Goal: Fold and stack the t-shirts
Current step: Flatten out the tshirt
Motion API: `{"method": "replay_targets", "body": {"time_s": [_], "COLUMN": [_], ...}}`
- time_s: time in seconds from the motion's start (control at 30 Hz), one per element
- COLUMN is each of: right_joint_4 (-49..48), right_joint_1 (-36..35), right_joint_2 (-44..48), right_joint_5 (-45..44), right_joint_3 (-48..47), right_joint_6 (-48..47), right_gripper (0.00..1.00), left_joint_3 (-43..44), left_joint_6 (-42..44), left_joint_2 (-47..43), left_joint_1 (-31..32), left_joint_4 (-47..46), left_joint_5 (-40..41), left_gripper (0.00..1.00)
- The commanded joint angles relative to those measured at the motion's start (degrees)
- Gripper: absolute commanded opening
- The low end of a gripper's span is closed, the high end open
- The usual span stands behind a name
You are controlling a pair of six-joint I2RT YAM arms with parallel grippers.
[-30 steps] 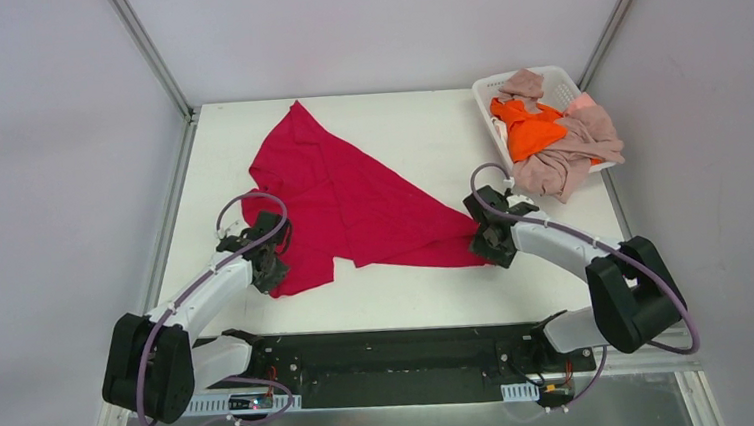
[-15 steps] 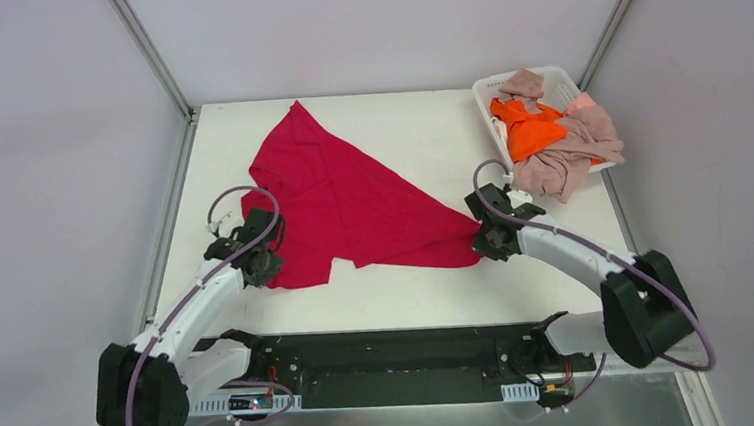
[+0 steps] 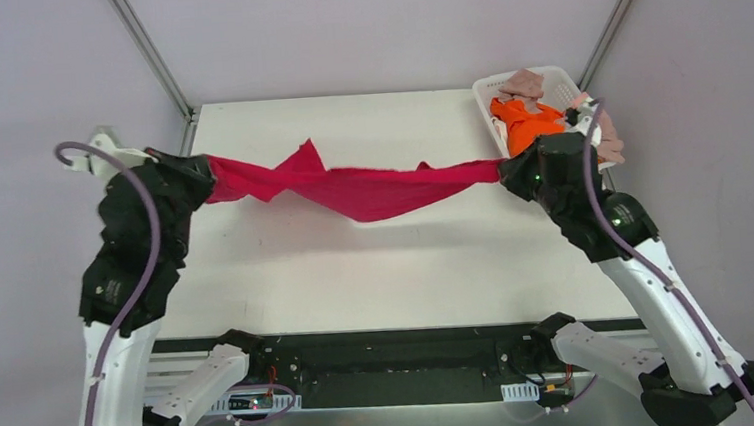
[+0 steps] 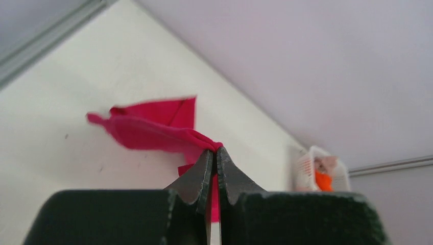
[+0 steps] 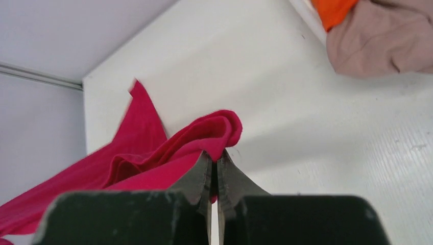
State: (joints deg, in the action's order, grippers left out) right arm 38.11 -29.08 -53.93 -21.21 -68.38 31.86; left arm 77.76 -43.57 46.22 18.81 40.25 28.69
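Note:
The crimson-red t-shirt (image 3: pixel 361 189) hangs stretched in the air between both raised arms, sagging in the middle above the table. My left gripper (image 3: pixel 208 181) is shut on its left end; in the left wrist view (image 4: pixel 214 150) the cloth (image 4: pixel 153 131) is pinched between the fingertips. My right gripper (image 3: pixel 506 170) is shut on its right end, as the right wrist view (image 5: pixel 214 157) shows with red cloth (image 5: pixel 168 153) bunched at the tips. The orange t-shirt (image 3: pixel 528 130) and pink-beige t-shirts (image 3: pixel 522 85) lie in the white basket (image 3: pixel 486 100).
The basket stands at the table's far right corner, right behind my right gripper. A pink-beige shirt (image 5: pixel 380 43) spills over its side onto the table (image 3: pixel 396 262). Metal frame posts (image 3: pixel 146 54) rise at both back corners.
Both arms have risen from the table and swung outward and back, lifting the red t-shirt off the surface and pulling it into a taut band in the air.

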Motion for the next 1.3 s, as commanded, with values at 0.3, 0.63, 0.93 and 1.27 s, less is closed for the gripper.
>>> {"method": "replay_targets", "body": {"time_s": [0.3,0.63,0.93,1.27], "right_joint_4": [10.3,10.4,11.2,11.6], "right_joint_1": [0.4,0.3,0.3,0.4], "right_joint_2": [2.9,1.7,4.0,8.0], "right_joint_5": [5.9,7.6,13.8,20.5], "right_joint_3": [-27.8,-31.6,-34.3,-35.8], "right_joint_6": [-8.3,-8.9,-8.4,-7.4], "right_gripper": [0.00,0.00,0.00,0.00], "left_joint_3": [33.8,38.8,38.9,41.3], "left_joint_6": [17.3,19.5,19.1,18.5], "left_joint_2": [6.8,9.2,5.7,1.5], "left_joint_1": [0.4,0.3,0.3,0.3], "left_joint_4": [0.8,1.1,1.2,1.5], "left_joint_5": [-4.6,-4.5,-6.6,-12.1], "left_gripper": [0.00,0.00,0.00,0.00]}}
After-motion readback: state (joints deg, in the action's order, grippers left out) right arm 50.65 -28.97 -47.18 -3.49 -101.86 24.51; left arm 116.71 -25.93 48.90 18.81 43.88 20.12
